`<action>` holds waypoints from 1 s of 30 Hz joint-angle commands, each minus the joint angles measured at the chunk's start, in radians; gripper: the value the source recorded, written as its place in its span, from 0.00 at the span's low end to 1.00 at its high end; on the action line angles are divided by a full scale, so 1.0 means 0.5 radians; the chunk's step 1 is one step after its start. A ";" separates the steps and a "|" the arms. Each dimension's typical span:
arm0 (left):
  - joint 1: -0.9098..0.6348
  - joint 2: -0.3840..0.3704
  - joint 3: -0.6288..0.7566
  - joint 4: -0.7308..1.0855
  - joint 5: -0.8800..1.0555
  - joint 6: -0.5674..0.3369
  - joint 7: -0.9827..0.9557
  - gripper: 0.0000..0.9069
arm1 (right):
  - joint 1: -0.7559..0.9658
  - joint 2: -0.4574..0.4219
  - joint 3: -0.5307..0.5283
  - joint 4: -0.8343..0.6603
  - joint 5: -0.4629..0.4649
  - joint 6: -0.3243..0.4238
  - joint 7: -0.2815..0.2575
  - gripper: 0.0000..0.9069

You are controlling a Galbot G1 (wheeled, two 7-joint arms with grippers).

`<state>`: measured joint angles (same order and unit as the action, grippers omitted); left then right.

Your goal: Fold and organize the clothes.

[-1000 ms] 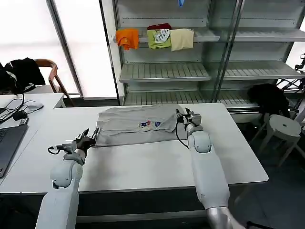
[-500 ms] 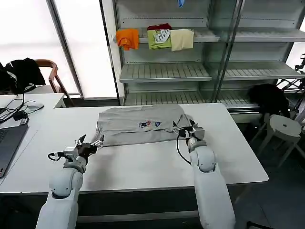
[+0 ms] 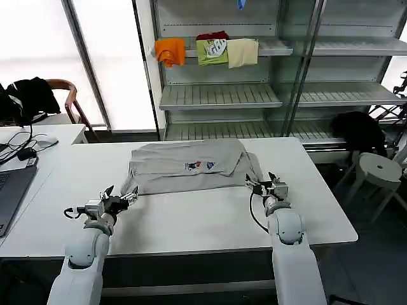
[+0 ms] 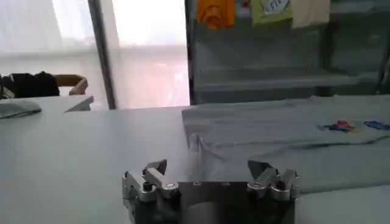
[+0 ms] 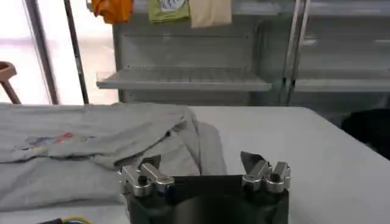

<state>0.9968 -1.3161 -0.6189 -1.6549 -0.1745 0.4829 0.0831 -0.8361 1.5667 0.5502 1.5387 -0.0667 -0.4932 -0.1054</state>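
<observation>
A light grey shirt [image 3: 191, 166] with a small multicoloured chest print lies partly folded at the back middle of the white table [image 3: 191, 219]. Its near edge runs across the left wrist view [image 4: 286, 137] and its right end across the right wrist view [image 5: 91, 152]. My left gripper [image 3: 119, 197] hovers open just off the shirt's front left corner, nothing between its fingers. At the shirt's front right corner, a little clear of the cloth, my right gripper [image 3: 271, 185] is open and empty too.
A shelving unit [image 3: 254, 95] behind the table carries orange, lime-green and cream garments [image 3: 206, 51]. A laptop [image 3: 9, 190] and cables lie at the left on a second table. A chair with black clothing [image 3: 28, 95] stands far left; a white stool [image 3: 375, 168] stands right.
Both grippers have let go of the shirt's front edge and pulled back toward me, the left from the left corner, the right from the right end. The shirt has settled flat.
</observation>
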 commanded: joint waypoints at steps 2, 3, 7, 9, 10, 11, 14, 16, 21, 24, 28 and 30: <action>-0.004 0.003 0.005 0.058 0.013 0.009 0.011 0.89 | -0.031 -0.004 0.013 -0.091 -0.058 -0.001 0.001 0.30; -0.007 0.002 0.006 0.065 0.014 0.009 0.014 0.81 | -0.028 0.001 0.015 -0.108 -0.066 0.001 -0.001 0.19; -0.013 -0.004 0.009 0.088 0.021 0.009 0.023 0.57 | -0.027 -0.001 0.009 -0.124 -0.089 0.002 -0.019 0.00; -0.015 -0.007 0.011 0.100 0.024 0.009 0.026 0.30 | -0.027 0.002 0.006 -0.126 -0.087 0.008 -0.023 0.00; -0.014 -0.008 0.011 0.103 0.026 0.008 0.029 0.22 | -0.027 0.005 0.006 -0.126 -0.087 0.012 -0.026 0.00; -0.012 -0.009 0.014 0.103 0.033 0.008 0.031 0.02 | -0.028 0.006 0.004 -0.125 -0.086 0.026 -0.030 0.00; -0.005 -0.011 0.013 0.102 0.030 0.008 0.042 0.02 | -0.033 0.004 -0.003 -0.108 -0.081 0.045 -0.042 0.00; -0.006 -0.013 0.011 0.103 0.028 0.009 0.045 0.01 | -0.037 0.000 -0.009 -0.092 -0.075 0.050 -0.045 0.00; -0.010 -0.016 0.010 0.119 0.024 0.011 0.049 0.01 | -0.053 -0.012 -0.025 -0.039 -0.066 0.050 -0.051 0.00; -0.011 -0.021 0.015 0.129 0.027 0.009 0.039 0.00 | -0.063 -0.016 -0.029 -0.013 -0.062 0.049 -0.055 0.00; -0.004 -0.022 0.027 0.122 0.046 -0.007 0.028 0.00 | -0.095 -0.021 -0.032 0.037 -0.020 0.049 -0.061 0.00; 0.003 -0.020 0.032 0.112 0.053 -0.029 0.023 0.00 | -0.116 -0.023 -0.031 0.069 0.023 0.049 -0.058 0.00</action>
<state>0.9928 -1.3255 -0.6089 -1.5991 -0.1537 0.4797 0.0975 -0.8852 1.5559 0.5346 1.5481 -0.0734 -0.4713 -0.1322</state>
